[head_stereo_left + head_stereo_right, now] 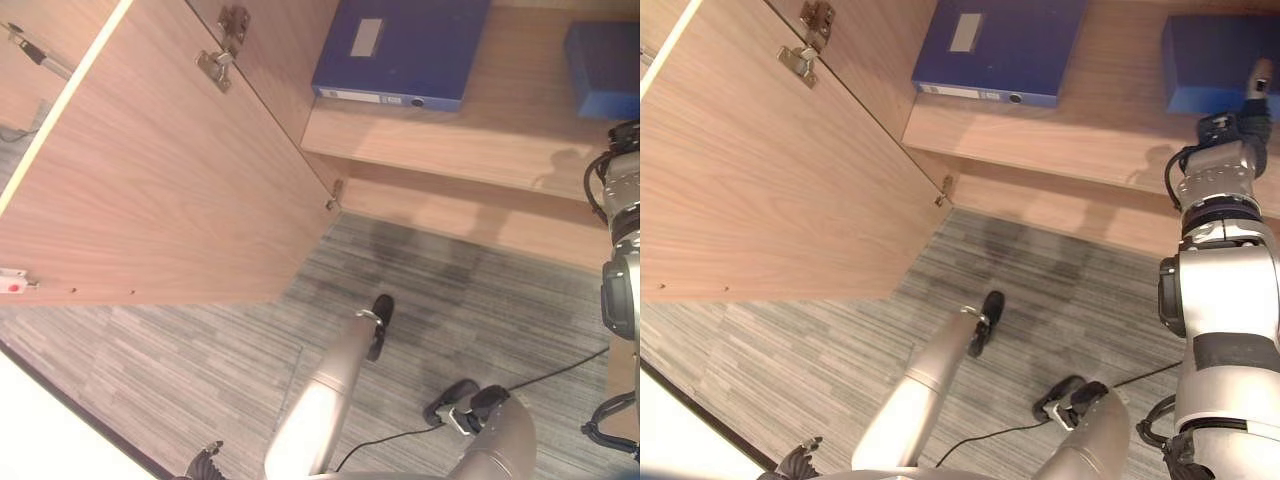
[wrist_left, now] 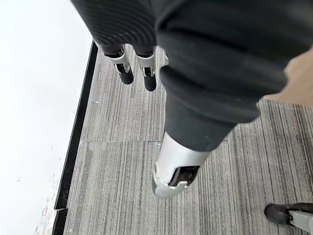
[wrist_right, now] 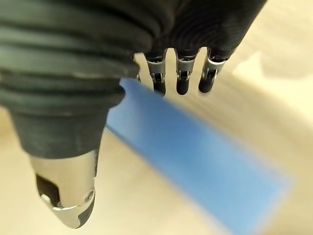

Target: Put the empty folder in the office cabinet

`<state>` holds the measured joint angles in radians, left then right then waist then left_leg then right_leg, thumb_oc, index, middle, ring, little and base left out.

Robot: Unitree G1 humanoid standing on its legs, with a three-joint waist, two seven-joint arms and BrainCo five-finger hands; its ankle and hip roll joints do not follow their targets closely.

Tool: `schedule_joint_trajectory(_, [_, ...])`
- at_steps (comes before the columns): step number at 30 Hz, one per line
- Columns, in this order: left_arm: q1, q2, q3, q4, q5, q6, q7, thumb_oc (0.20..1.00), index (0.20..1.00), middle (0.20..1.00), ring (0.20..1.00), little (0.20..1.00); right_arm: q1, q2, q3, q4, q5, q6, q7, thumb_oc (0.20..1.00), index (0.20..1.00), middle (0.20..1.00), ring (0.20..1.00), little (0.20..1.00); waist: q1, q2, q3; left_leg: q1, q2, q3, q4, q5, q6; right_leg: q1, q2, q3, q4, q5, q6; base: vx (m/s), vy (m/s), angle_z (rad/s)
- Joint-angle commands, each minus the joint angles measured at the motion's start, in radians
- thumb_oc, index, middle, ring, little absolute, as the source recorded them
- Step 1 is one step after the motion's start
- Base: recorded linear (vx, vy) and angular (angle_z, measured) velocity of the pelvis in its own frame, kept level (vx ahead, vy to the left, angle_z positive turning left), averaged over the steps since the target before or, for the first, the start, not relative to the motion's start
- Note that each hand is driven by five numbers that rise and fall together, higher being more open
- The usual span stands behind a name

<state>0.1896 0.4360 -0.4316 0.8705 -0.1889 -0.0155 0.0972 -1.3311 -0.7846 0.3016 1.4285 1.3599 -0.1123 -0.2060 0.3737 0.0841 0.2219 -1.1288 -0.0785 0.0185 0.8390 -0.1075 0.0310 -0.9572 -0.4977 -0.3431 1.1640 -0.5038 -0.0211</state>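
Blue flat folder (image 1: 1215, 60) lies on the wooden cabinet shelf (image 1: 1090, 135) just under the open, empty right hand (image 3: 178, 73); left hand (image 2: 134, 68) hangs open.

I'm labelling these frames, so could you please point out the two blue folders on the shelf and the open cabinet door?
Left blue folder (image 1: 400, 45): left eye view, on its flat cover.
Right blue folder (image 1: 1210, 55): right eye view, on its cover.
Cabinet door (image 1: 170, 190): left eye view, on the middle of its wooden panel.

Two blue folders lie on the wooden cabinet shelf (image 1: 1070, 130): a large lever-arch blue folder (image 1: 1000, 45) and a second blue folder (image 1: 1215, 60). One open wooden cabinet door (image 1: 150, 170) carries two metal hinges (image 1: 222, 50).
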Motion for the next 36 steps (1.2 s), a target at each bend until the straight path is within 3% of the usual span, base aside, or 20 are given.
schedule_joint_trajectory(1, [-0.025, 0.053, -0.005, 0.102, -0.002, 0.003, -0.013, 1.0, 1.0, 1.0, 1.0, 1.0, -0.045, -0.059, -0.007, -0.047, -0.136, 0.046, 0.06, 1.0, 1.0, 1.0, 1.0, 1.0, 0.037, -0.012, 0.027, 0.076, 0.022, 0.047, 0.003, -0.132, 0.05, 0.071, 0.044, 0.017, -0.151, 0.053, -0.066, 0.0, 0.0, 0.0])
schedule_joint_trajectory(3, [-0.029, 0.059, -0.004, 0.099, -0.003, 0.002, -0.017, 1.0, 1.0, 1.0, 1.0, 1.0, -0.042, -0.052, 0.0, -0.044, -0.156, 0.059, 0.068, 1.0, 1.0, 1.0, 1.0, 1.0, 0.037, -0.012, 0.03, 0.084, 0.023, 0.045, -0.012, -0.125, 0.049, 0.078, 0.046, 0.012, -0.165, 0.061, -0.063, 0.0, 0.0, 0.0])
schedule_joint_trajectory(7, [-0.043, 0.079, 0.003, 0.092, 0.001, -0.006, -0.032, 1.0, 1.0, 1.0, 1.0, 1.0, -0.07, -0.043, 0.155, -0.009, -0.426, 0.148, 0.119, 1.0, 1.0, 1.0, 1.0, 1.0, 0.031, -0.019, 0.045, 0.118, 0.033, 0.047, -0.092, -0.087, 0.04, 0.104, 0.059, -0.01, -0.237, 0.112, -0.043, -0.05, -0.006, -0.04])
schedule_joint_trajectory(13, [-0.084, 0.089, 0.009, 0.118, 0.049, -0.017, -0.04, 1.0, 1.0, 1.0, 1.0, 1.0, -0.101, -0.038, 0.373, 0.026, -0.846, 0.194, 0.163, 1.0, 1.0, 1.0, 1.0, 1.0, -0.002, -0.033, 0.071, 0.19, 0.047, 0.053, -0.221, -0.035, 0.027, 0.158, 0.094, -0.04, -0.36, 0.187, -0.011, -0.05, 0.0, -0.1])
schedule_joint_trajectory(15, [-0.095, 0.088, 0.012, 0.123, 0.053, -0.019, -0.039, 1.0, 1.0, 1.0, 1.0, 1.0, -0.105, -0.038, 0.391, 0.036, -0.891, 0.201, 0.16, 1.0, 1.0, 1.0, 1.0, 1.0, -0.007, -0.034, 0.075, 0.2, 0.049, 0.054, -0.24, -0.027, 0.024, 0.164, 0.1, -0.044, -0.38, 0.198, -0.007, -0.04, -0.007, -0.07])
schedule_joint_trajectory(18, [-0.139, 0.076, 0.022, 0.14, 0.056, -0.028, -0.012, 1.0, 1.0, 1.0, 1.0, 1.0, -0.111, -0.048, 0.48, 0.069, -1.161, 0.207, 0.102, 1.0, 1.0, 1.0, 1.0, 1.0, -0.025, -0.042, 0.085, 0.226, 0.05, 0.06, -0.307, 0.001, 0.02, 0.175, 0.113, -0.053, -0.438, 0.245, 0.016, -0.04, 0.006, -0.13])
schedule_joint_trajectory(19, [-0.14, 0.073, 0.022, 0.141, 0.056, -0.029, -0.012, 1.0, 1.0, 1.0, 1.0, 1.0, -0.113, -0.048, 0.481, 0.069, -1.165, 0.207, 0.101, 1.0, 1.0, 1.0, 1.0, 1.0, -0.025, -0.04, 0.087, 0.228, 0.05, 0.06, -0.31, 0.003, 0.02, 0.177, 0.114, -0.054, -0.441, 0.247, 0.017, -0.04, 0.002, -0.11])
schedule_joint_trajectory(20, [-0.169, 0.064, 0.032, 0.159, 0.052, -0.036, 0.011, 1.0, 1.0, 1.0, 1.0, 1.0, -0.116, -0.053, 0.558, 0.083, -1.369, 0.228, 0.054, 1.0, 1.0, 1.0, 1.0, 1.0, -0.033, -0.045, 0.095, 0.242, 0.05, 0.062, -0.339, 0.017, 0.017, 0.185, 0.121, -0.057, -0.467, 0.267, 0.027, -0.03, 0.003, -0.08])
schedule_joint_trajectory(23, [-0.21, 0.039, 0.049, 0.197, 0.06, -0.035, 0.032, 1.0, 1.0, 1.0, 1.0, 1.0, -0.099, -0.063, 0.596, 0.092, -1.512, 0.262, 0.039, 1.0, 1.0, 1.0, 1.0, 1.0, -0.053, -0.042, 0.101, 0.268, 0.05, 0.069, -0.379, 0.031, 0.017, 0.199, 0.129, -0.06, -0.497, 0.288, 0.037, -0.02, 0.024, -0.09])
schedule_joint_trajectory(31, [-0.248, 0.012, 0.058, 0.242, 0.075, -0.034, 0.036, 1.0, 1.0, 1.0, 1.0, 1.0, -0.038, -0.082, 0.537, 0.117, -1.54, 0.274, 0.076, 1.0, 1.0, 1.0, 1.0, 1.0, -0.069, -0.023, 0.103, 0.327, 0.039, 0.083, -0.459, 0.06, 0.015, 0.227, 0.131, -0.045, -0.551, 0.325, 0.051, 0.0, 0.019, -0.11])
schedule_joint_trajectory(36, [-0.278, 0.013, 0.064, 0.257, 0.076, -0.037, 0.029, 1.0, 1.0, 1.0, 1.0, 1.0, 0.016, -0.011, 0.531, 0.08, -1.539, 0.262, 0.104, 1.0, 1.0, 1.0, 1.0, 1.0, -0.091, -0.024, 0.097, 0.419, 0.05, 0.095, -0.54, 0.089, 0.002, 0.309, 0.156, -0.047, -0.644, 0.359, 0.065, 0.01, -0.004, -0.06])
